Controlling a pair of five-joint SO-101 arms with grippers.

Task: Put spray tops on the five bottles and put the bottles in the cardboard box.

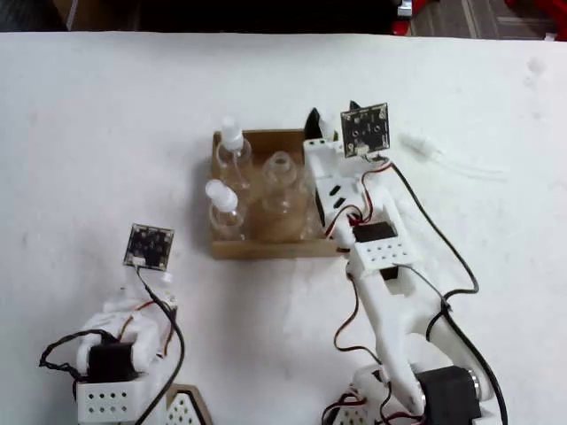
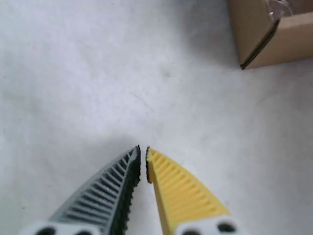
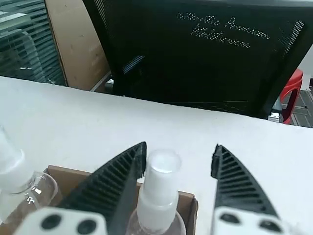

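The cardboard box [image 1: 232,245] sits mid-table with several clear bottles in it. Two at its left side, a far one [image 1: 233,146] and a near one [image 1: 221,205], wear white spray tops; a middle bottle [image 1: 279,170] has a bare neck. My right gripper [image 3: 179,149] hangs open over the box's far right corner, with a white-topped bottle [image 3: 159,183] standing between its fingers against one black finger [image 3: 117,176]. Another topped bottle [image 3: 12,169] stands beside it. My left gripper [image 2: 143,164] is shut and holds nothing, low over bare table short of a box corner [image 2: 264,41].
A loose white spray top [image 1: 425,146] with its thin tube lies on the table right of the box. The left arm [image 1: 124,345] is folded at the near left edge. A black chair [image 3: 195,54] stands beyond the table's far edge.
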